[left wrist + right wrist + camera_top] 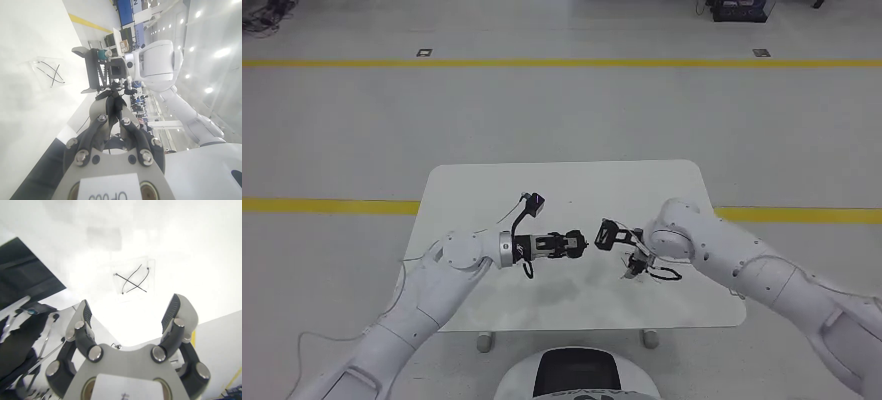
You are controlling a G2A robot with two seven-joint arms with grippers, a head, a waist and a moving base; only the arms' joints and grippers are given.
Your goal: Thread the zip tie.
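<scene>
My left gripper (112, 95) (579, 242) is held above the middle of the white table (482, 185), shut on a black zip tie (101, 96) whose short end sticks out at the fingertips. Straight across from it, a small gap away, my right gripper (601, 236) (80, 71) (130, 303) stands open with nothing between its ribbed pads (171, 308). Three more black zip ties (132, 280) (52, 73) lie crossed over one another in a clear flat tray (152, 263) on the table below the grippers.
The white table's edge (208, 321) runs close behind the right gripper, with grey floor and a yellow line (332, 206) beyond. Loose cables hang under the right wrist (642, 268).
</scene>
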